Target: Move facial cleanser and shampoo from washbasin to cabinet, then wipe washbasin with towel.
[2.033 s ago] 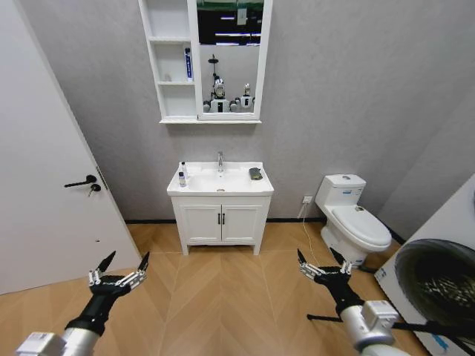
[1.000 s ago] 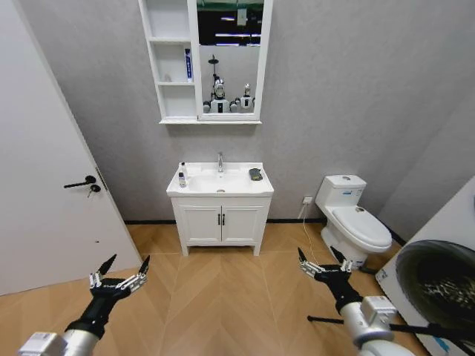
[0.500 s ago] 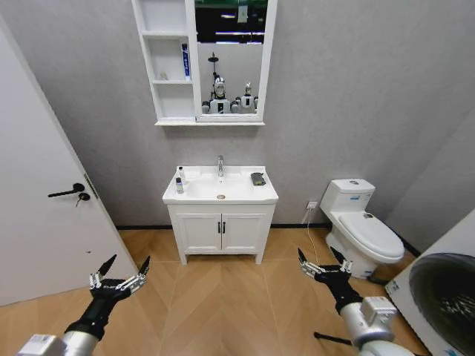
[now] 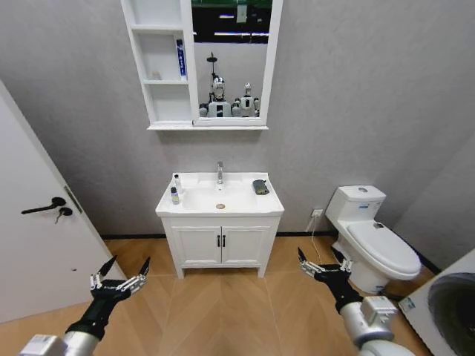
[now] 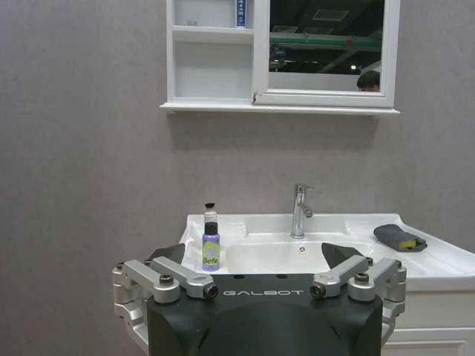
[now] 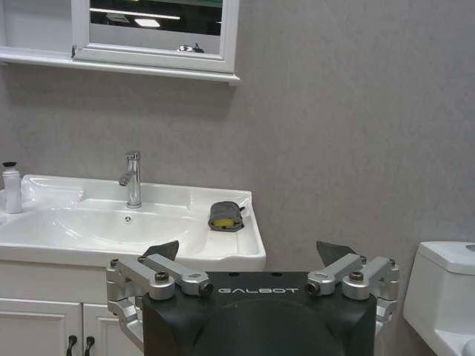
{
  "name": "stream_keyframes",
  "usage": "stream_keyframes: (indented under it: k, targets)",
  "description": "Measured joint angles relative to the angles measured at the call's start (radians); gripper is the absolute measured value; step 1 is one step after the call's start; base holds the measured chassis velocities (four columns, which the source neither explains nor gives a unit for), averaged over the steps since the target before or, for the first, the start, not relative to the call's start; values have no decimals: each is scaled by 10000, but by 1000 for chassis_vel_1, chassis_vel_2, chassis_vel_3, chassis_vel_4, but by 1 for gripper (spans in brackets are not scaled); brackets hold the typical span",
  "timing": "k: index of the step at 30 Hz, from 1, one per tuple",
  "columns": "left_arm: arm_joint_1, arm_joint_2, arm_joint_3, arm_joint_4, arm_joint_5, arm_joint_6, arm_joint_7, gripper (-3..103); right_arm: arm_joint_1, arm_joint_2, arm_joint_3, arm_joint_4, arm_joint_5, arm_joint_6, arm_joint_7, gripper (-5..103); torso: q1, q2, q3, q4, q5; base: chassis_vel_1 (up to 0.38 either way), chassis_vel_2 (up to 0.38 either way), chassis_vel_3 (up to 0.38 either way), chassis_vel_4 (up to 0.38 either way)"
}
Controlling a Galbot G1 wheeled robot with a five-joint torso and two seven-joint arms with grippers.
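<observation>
Both grippers, left (image 4: pixel 119 277) and right (image 4: pixel 325 268), hang spread and empty above the wooden floor, well short of the washbasin (image 4: pixel 194 205) where two bottles (image 4: pixel 175 190) and the towel (image 4: pixel 259 186) rest

White rectangular ceramic washbasin (image 4: pixel 220 208) w/ oval bowl, chrome tap (image 4: pixel 220 173) at back centre, brass-coloured drain (image 4: pixel 220 206) in bowl. On its left rim: small purple-labelled bottle w/ black cap (image 4: pixel 174 195), taller white bottle (image 4: pixel 177 182) just behind it. On right rim: small dark grey-green folded towel (image 4: pixel 260 187), well apart from bottles.
</observation>
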Motion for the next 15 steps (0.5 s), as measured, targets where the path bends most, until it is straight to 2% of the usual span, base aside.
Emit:
stream_keyframes:
  k: [15]
  targets:
    - [-7, 2, -1, 69, -17, -45, 30, 100, 14, 15, -24, 0, -16, -13, -58, 100, -4, 2, -2, -1, -2, -185, 189, 181, -194]
